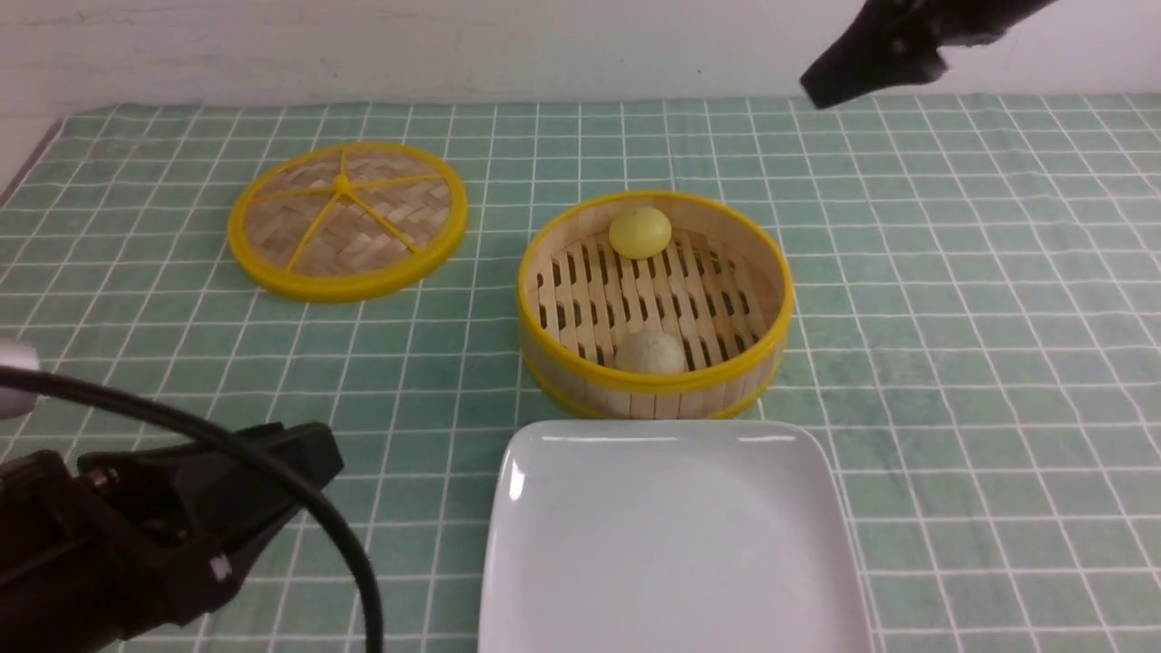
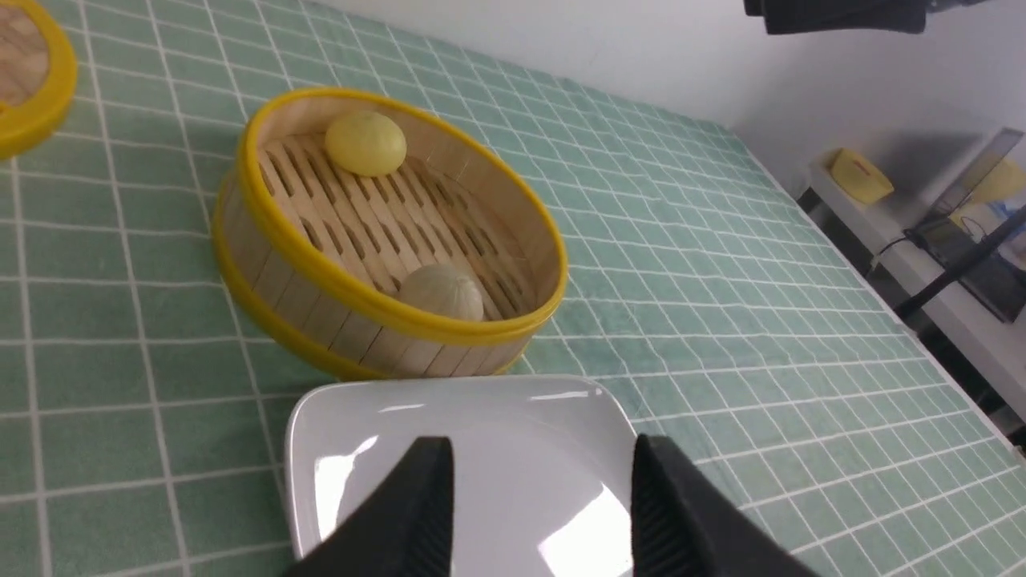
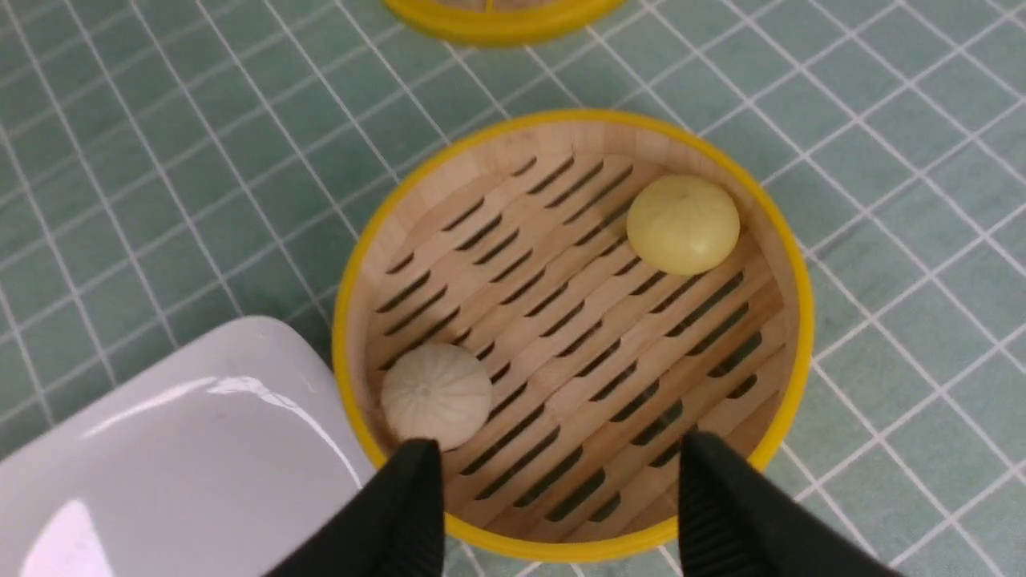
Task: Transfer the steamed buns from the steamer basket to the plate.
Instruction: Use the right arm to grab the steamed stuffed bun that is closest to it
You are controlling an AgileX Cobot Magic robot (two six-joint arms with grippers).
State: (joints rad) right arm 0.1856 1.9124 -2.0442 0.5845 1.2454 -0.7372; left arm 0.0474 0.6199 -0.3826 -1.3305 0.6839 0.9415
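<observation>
The round bamboo steamer basket (image 1: 544, 272) stands mid-table with two steamed buns in it. A yellow bun (image 1: 640, 232) rests at its far side, a pale beige bun (image 1: 650, 354) against its near wall. The white square plate (image 1: 671, 544) lies bare just in front of the basket. My left gripper (image 2: 541, 481) hovers open to the left of the plate, holding nothing. High above the basket hangs my right gripper (image 3: 561, 481), open and empty. In the right wrist view the basket (image 3: 789, 272), yellow bun (image 3: 683, 224), beige bun (image 3: 436, 394) and plate (image 3: 176, 465) all show.
The flat woven basket lid (image 1: 347, 220) with yellow rim lies on the green checked cloth to the basket's left. A white wall runs along the table's far edge. In the left wrist view a side bench (image 2: 922, 264) with clutter stands beyond the table's right edge.
</observation>
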